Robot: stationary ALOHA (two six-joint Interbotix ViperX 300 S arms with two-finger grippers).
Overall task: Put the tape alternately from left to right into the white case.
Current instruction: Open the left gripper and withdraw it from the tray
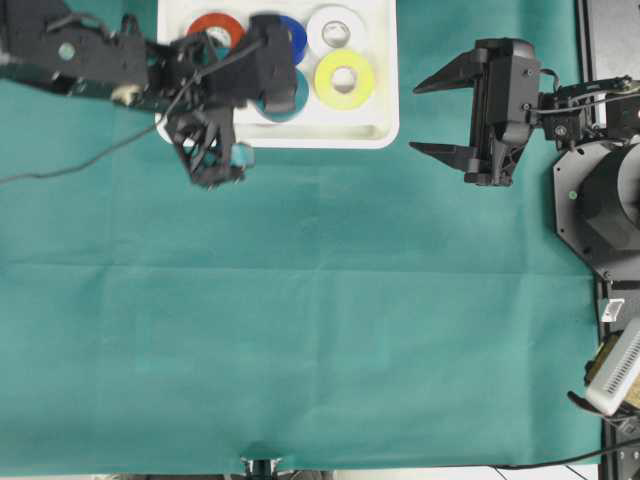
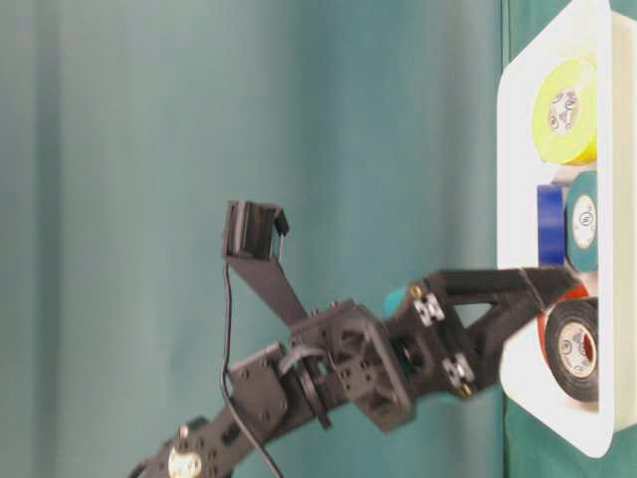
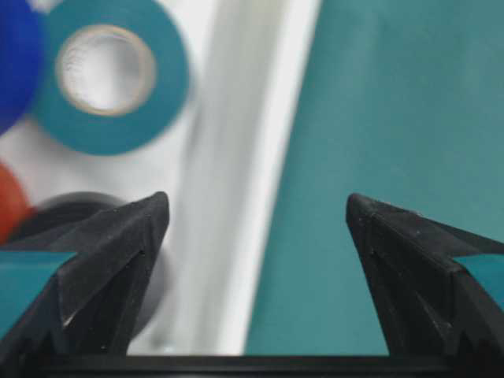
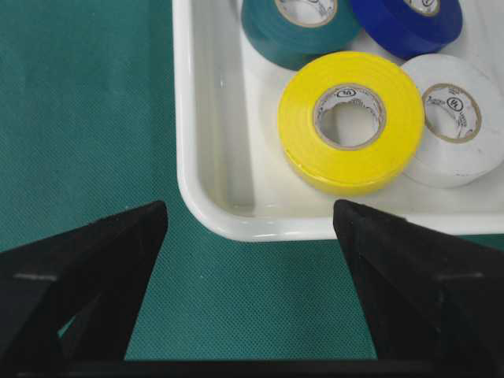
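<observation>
White case point(image 1: 385, 120) sits at top centre of the overhead view on the green cloth surface point(image 1: 320, 320): a shallow glossy plastic tray w/ rounded corners and raised rim. All six tape rolls lie inside it. Seen from above: red-orange roll point(image 1: 216, 28) at upper left, blue roll point(image 1: 294, 38) mid-top, white roll point(image 1: 335, 28) upper right, yellow roll point(image 1: 345, 78) lower right, teal roll point(image 1: 293, 98) lower middle, part-hidden by the left arm. The black roll point(image 2: 573, 349) shows only in the left wrist view and the table-level view, at the case's lower end next to the red-orange one. Rolls are glossy donuts w/ pale cores; yellow touches white in the right wrist view.

Left tool point(image 1: 212, 150) hangs over the case's lower-left corner, jaws spread wide, nothing between them; blurred in overhead view. Right tool point(image 1: 432, 116) sits just right of the case, jaws also wide apart and empty, pointing toward it. Cloth is fine-woven w/ faint fold lines.
</observation>
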